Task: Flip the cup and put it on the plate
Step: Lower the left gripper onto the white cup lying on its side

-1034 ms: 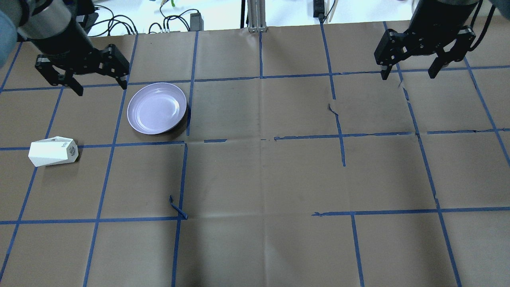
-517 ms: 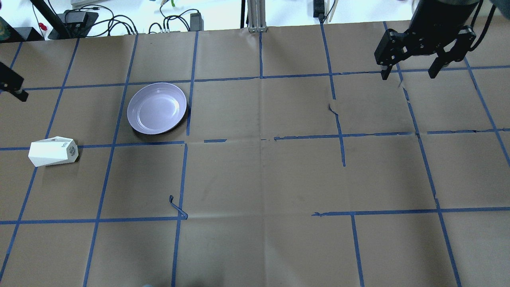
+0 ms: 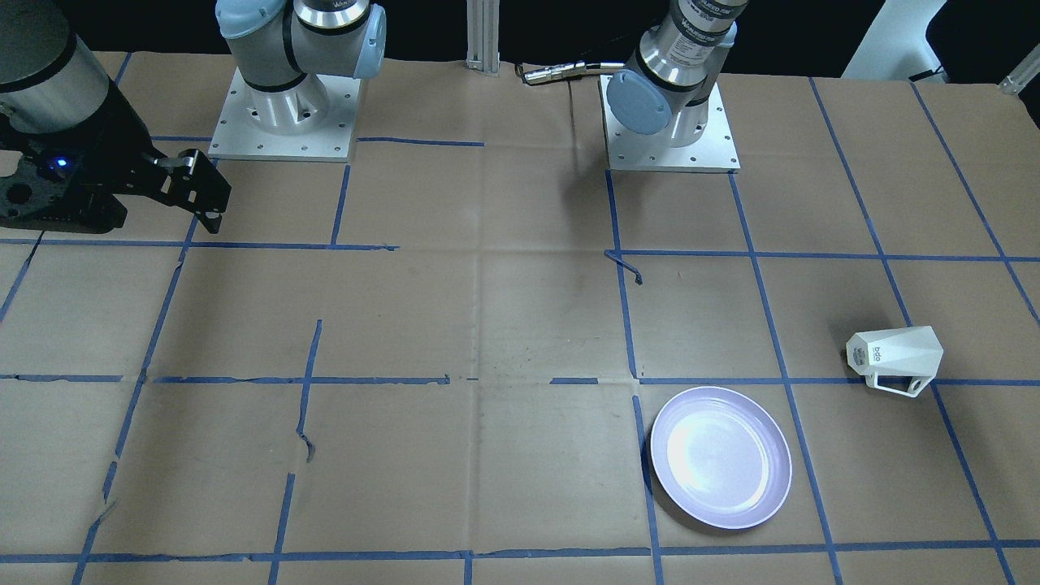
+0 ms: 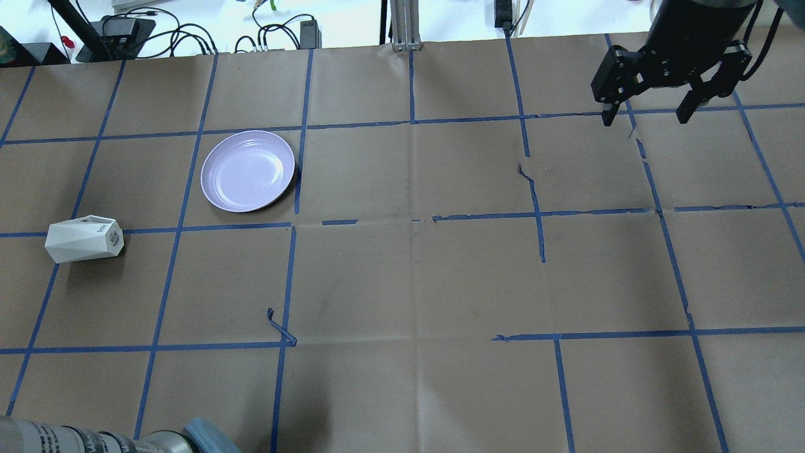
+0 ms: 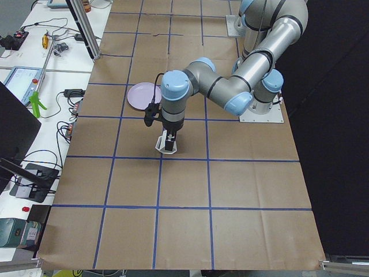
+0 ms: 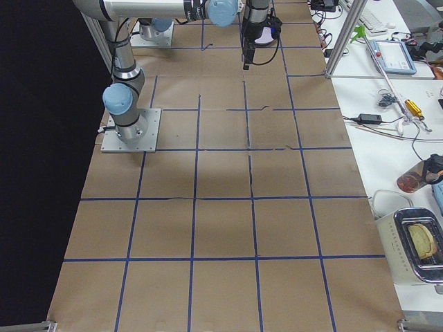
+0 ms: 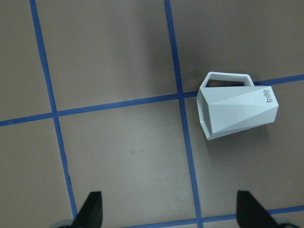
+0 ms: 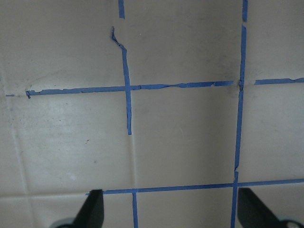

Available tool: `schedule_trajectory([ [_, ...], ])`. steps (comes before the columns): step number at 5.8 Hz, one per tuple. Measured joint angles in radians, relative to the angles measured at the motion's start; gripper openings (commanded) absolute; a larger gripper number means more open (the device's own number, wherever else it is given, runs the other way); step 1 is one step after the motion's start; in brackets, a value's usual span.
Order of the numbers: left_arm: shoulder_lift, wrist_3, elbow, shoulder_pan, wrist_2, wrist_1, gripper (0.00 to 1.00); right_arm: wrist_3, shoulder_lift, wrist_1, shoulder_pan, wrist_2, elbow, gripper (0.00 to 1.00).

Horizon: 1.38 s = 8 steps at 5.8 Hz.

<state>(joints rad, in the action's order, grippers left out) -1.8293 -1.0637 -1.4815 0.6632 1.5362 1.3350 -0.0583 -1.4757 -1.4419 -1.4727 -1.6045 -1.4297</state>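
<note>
The white faceted cup [image 4: 83, 239] lies on its side on the left part of the table, its thin handle flat on the paper; it also shows in the front view [image 3: 894, 357] and the left wrist view [image 7: 237, 111]. The lavender plate [image 4: 248, 170] stands bare to its far right, apart from it [image 3: 721, 457]. My left gripper [image 7: 171, 211] hangs open and empty high over the table, the cup ahead of its fingertips; in the left side view [image 5: 169, 137] it lines up over the cup. My right gripper [image 4: 648, 113] is open and empty at the far right.
Brown paper with a blue tape grid covers the table [image 4: 415, 277]. A loose tape curl [image 4: 280, 328] sticks up near the middle left. A link of my left arm [image 4: 94, 437] crosses the bottom-left corner. Cables and power bricks [image 4: 188, 31] lie beyond the far edge.
My left gripper has left the far-left spot near the plate and gone out of the overhead view; a link of that arm now shows at the bottom left. Cup, plate and right gripper have not moved.
</note>
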Motion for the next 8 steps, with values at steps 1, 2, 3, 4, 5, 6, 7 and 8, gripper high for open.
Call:
schedule_trajectory([
  [1, -0.035, -0.021, 0.012, -0.027, -0.047, 0.027, 0.99, 0.000, 0.000, 0.000, 0.000, 0.000, 0.000, 1.00],
  [2, -0.078, -0.026, 0.024, -0.067, -0.131, 0.109, 0.99, 0.000, 0.000, 0.000, 0.000, 0.000, 0.000, 1.00],
  [3, -0.138, -0.026, 0.055, -0.113, -0.242, 0.221, 0.99, 0.000, 0.000, 0.000, 0.000, 0.000, 0.000, 1.00],
  [4, -0.222, -0.027, 0.119, -0.140, -0.354, 0.357, 0.99, 0.000, 0.000, 0.000, 0.000, 0.000, 0.000, 1.00],
  [5, -0.307, -0.034, 0.184, -0.149, -0.439, 0.477, 0.99, 0.000, 0.000, 0.000, 0.000, 0.000, 0.000, 1.00],
  [6, -0.376, -0.060, 0.220, -0.151, -0.498, 0.562, 0.99, 0.000, 0.000, 0.000, 0.000, 0.000, 0.000, 1.00],
  [7, -0.426, -0.101, 0.231, -0.150, -0.534, 0.625, 0.99, 0.000, 0.000, 0.000, 0.000, 0.000, 0.000, 1.00],
  [8, -0.468, -0.164, 0.233, -0.147, -0.554, 0.675, 0.99, 0.000, 0.000, 0.000, 0.000, 0.000, 0.000, 1.00],
])
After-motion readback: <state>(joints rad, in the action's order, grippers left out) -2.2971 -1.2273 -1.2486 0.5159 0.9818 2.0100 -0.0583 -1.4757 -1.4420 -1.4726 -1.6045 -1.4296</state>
